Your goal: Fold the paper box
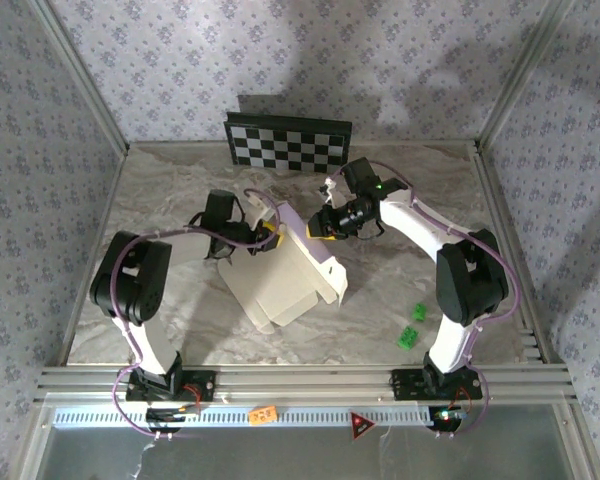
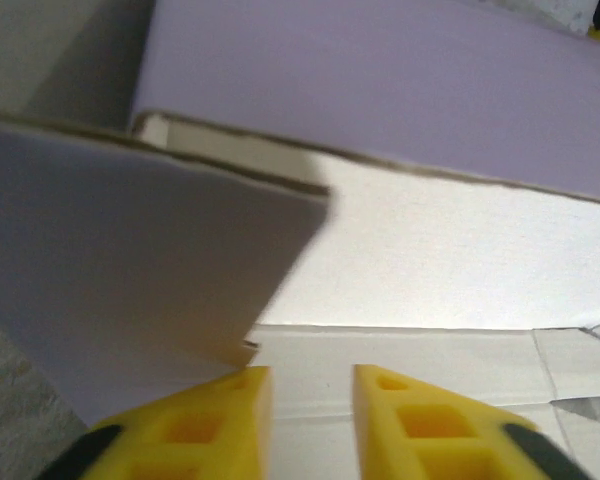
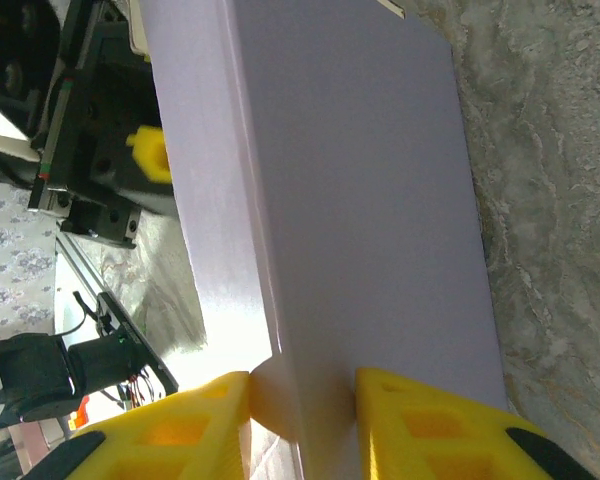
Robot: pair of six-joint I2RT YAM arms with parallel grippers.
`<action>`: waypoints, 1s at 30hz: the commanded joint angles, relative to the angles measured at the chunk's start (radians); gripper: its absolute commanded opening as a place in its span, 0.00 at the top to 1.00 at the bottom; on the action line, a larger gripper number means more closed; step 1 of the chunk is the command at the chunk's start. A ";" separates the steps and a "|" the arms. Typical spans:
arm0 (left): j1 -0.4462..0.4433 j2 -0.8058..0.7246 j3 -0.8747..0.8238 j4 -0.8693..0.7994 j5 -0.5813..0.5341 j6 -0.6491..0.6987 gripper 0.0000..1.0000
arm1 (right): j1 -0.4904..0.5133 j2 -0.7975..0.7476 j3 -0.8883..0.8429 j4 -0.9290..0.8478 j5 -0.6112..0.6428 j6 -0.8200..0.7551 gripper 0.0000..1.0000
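Note:
The paper box (image 1: 280, 285) lies half-folded in the middle of the table, cream-white inside and pale lavender outside. My left gripper (image 1: 270, 236) is at its far-left rim. In the left wrist view its yellow fingers (image 2: 230, 420) straddle a cream strip of the box (image 2: 450, 260), and a lavender flap (image 2: 130, 270) touches the left fingertip. My right gripper (image 1: 320, 228) is at the far-right rim. In the right wrist view it (image 3: 302, 395) is part open around an upright lavender wall of the box (image 3: 360, 200), which is between both pads.
A black-and-white checkerboard panel (image 1: 288, 142) leans on the back wall. Two small green pieces (image 1: 411, 335) lie on the marble near the right arm's base. Aluminium rails (image 1: 300, 380) run along the near edge and the right side.

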 commanded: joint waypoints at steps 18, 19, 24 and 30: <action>0.107 -0.082 -0.012 0.046 -0.117 -0.102 0.50 | -0.016 0.009 -0.018 -0.030 0.018 -0.021 0.70; 0.107 -0.063 0.012 0.021 -0.126 -0.101 0.50 | -0.018 0.007 -0.020 -0.030 0.018 -0.019 0.70; 0.107 0.044 0.125 -0.067 -0.024 -0.051 0.48 | -0.024 0.004 -0.028 -0.026 0.012 -0.021 0.71; 0.105 0.116 0.171 -0.078 0.143 0.004 0.49 | -0.031 0.006 -0.028 -0.024 0.004 -0.028 0.72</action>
